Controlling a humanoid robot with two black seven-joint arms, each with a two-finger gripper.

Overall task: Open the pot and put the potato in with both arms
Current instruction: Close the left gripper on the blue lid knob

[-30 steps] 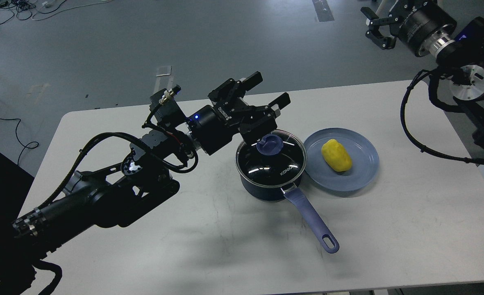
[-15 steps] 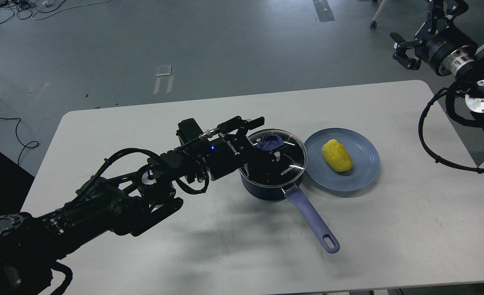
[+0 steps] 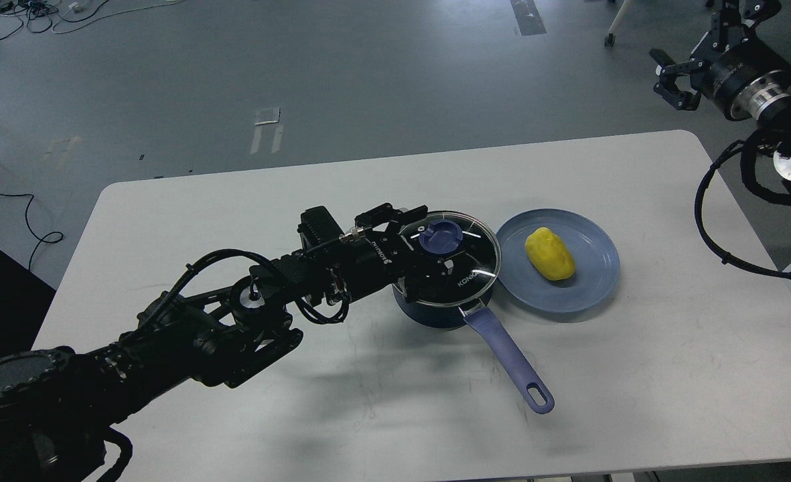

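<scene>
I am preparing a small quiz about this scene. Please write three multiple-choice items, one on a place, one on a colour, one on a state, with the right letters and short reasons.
1. Where does the potato lie?
A. in the pot
B. on the plate
C. on the bare table

2. What colour is the lid knob?
A. red
B. blue
C. white

3. In what state is the pot?
A. covered by its lid
B. open, lid on the table
C. tipped on its side

Key:
1 B, the potato rests on the blue plate.
2 B, the knob looks blue.
3 A, the glass lid sits on the rim, left end effector at the knob.
</scene>
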